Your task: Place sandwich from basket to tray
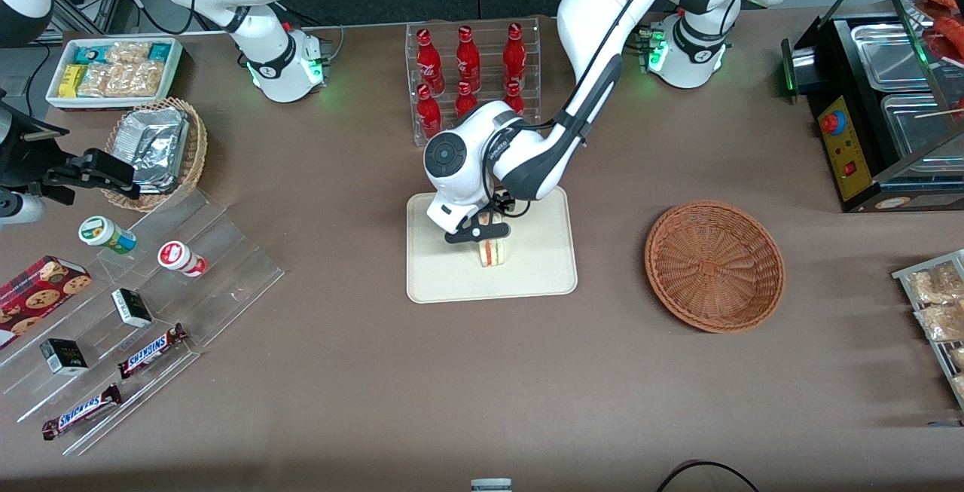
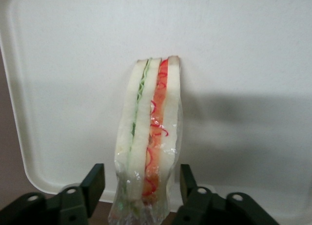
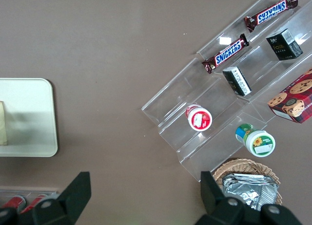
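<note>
The sandwich [image 1: 493, 251] stands on its edge on the cream tray [image 1: 444, 281], in clear wrap, with its red and green filling stripes facing up. My left gripper [image 1: 482, 234] hangs right over it, open. In the left wrist view the sandwich [image 2: 151, 132] sits between the two black fingers [image 2: 95, 181] with a small gap on each side, and the tray [image 2: 243, 49] fills the background. The reddish-brown basket [image 1: 714, 266] is empty, beside the tray toward the working arm's end. The right wrist view shows the tray's end [image 3: 24, 113].
A clear rack of red bottles [image 1: 471, 70] stands just past the tray, farther from the front camera. Toward the parked arm's end are a tan basket with foil [image 1: 162, 149], a white snack bin [image 1: 113, 70] and an acrylic stepped shelf [image 1: 143, 304]. A black warmer [image 1: 881, 100] stands at the working arm's end.
</note>
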Action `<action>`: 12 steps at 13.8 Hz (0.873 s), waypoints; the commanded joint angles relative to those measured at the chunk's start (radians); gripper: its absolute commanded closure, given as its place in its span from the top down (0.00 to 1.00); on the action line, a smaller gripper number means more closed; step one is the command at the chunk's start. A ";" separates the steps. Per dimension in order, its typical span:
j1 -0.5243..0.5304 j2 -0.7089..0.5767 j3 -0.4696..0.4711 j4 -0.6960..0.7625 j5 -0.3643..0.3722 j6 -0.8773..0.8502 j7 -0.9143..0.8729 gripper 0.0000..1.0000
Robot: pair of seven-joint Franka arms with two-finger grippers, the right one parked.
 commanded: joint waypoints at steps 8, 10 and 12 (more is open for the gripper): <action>0.341 -0.475 0.037 0.007 -0.058 -0.488 0.156 1.00; 0.448 -0.550 0.038 0.003 -0.056 -0.602 0.318 1.00; 0.531 -0.608 0.038 -0.036 -0.044 -0.640 0.434 1.00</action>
